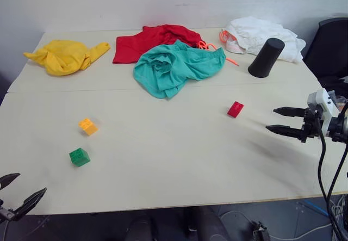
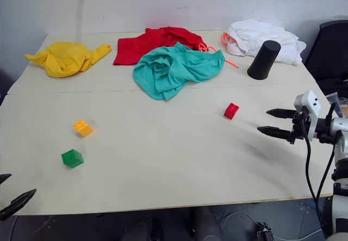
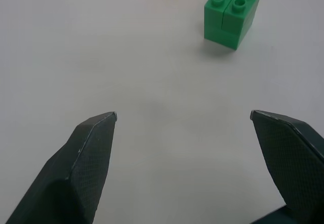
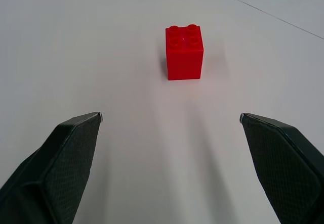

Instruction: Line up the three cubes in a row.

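Three small studded cubes lie on the pale table [image 1: 163, 159]. The red cube [image 1: 235, 109] sits right of centre; the orange-yellow cube [image 1: 88, 126] and the green cube [image 1: 79, 156] lie close together on the left. My right gripper [image 1: 280, 120] hovers open over the table's right side, pointing at the red cube [image 4: 184, 51] with a clear gap between them. At the front left edge my left gripper [image 1: 16, 189] stands open, aimed toward the green cube [image 3: 232, 12], which lies a short way ahead of its fingertips.
At the back of the table lie a yellow cloth [image 1: 66, 56], a red cloth [image 1: 155, 39], a teal cloth [image 1: 176, 66] and a white cloth [image 1: 261, 34]. A black cup [image 1: 266, 57] stands upside down at the back right. A dark chair [image 1: 330, 48] is beyond the right edge.
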You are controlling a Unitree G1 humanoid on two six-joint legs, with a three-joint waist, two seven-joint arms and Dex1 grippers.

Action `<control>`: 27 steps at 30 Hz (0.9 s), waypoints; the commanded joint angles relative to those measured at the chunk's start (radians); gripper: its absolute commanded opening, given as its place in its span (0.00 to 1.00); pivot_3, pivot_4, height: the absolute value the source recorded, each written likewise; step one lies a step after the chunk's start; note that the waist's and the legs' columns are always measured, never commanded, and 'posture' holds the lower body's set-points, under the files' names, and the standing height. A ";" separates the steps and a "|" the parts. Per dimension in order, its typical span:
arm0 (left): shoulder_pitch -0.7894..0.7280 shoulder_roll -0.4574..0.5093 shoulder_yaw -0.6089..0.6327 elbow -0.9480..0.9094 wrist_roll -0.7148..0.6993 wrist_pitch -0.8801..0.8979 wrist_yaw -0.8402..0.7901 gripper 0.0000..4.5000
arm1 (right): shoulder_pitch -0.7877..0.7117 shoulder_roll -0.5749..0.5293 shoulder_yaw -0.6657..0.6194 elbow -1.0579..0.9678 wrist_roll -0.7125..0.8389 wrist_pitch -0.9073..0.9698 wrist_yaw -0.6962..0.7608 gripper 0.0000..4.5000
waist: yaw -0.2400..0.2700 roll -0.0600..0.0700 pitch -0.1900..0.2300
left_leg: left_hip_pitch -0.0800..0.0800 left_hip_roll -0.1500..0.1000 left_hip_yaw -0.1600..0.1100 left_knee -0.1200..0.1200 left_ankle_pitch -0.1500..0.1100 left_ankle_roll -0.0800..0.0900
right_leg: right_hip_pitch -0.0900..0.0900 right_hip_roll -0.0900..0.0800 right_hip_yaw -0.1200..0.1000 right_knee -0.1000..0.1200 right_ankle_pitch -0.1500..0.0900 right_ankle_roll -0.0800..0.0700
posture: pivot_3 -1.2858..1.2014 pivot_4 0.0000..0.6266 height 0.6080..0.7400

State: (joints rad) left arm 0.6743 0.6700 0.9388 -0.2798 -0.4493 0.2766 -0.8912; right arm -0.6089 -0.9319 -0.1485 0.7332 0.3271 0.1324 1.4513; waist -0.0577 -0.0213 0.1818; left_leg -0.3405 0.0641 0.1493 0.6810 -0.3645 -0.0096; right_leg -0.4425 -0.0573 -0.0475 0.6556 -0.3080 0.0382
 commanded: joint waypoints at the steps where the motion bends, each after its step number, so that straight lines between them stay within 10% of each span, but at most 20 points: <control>1: 0.011 0.000 0.040 -0.036 -0.026 0.016 0.009 0.99 | 0.002 0.000 -0.020 -0.047 0.013 0.005 -0.004 1.00 | 0.000 0.000 0.000 | 0.000 0.000 0.000 0.000 0.000 0.000 | 0.000 0.000 0.000 0.000 0.000 0.000 | 0.52 0.24 1.00; 20: -0.043 0.041 0.006 -0.075 -0.026 0.091 0.069 0.99 | 0.041 0.013 -0.026 -0.139 0.009 0.002 -0.084 1.00 | 0.001 0.000 0.000 | 0.000 0.000 0.000 0.000 0.000 0.000 | 0.000 0.000 0.000 0.000 0.000 0.000 | 0.52 0.24 1.00; 27: -0.203 0.189 -0.065 -0.232 -0.237 0.305 0.028 0.99 | -0.043 0.043 0.026 -0.177 -0.017 0.053 -0.123 1.00 | 0.002 0.000 0.000 | 0.000 0.000 -0.001 0.001 0.001 -0.001 | 0.000 0.000 0.000 0.002 0.000 0.000 | 0.52 0.24 1.00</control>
State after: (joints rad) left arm 0.4930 0.8284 0.8825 -0.4563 -0.6199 0.5370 -0.8478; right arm -0.6242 -0.8911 -0.1233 0.5760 0.3178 0.1793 1.3419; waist -0.0554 -0.0213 0.1818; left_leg -0.3403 0.0637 0.1486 0.6816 -0.3635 -0.0110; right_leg -0.4423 -0.0575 -0.0474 0.6578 -0.3079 0.0382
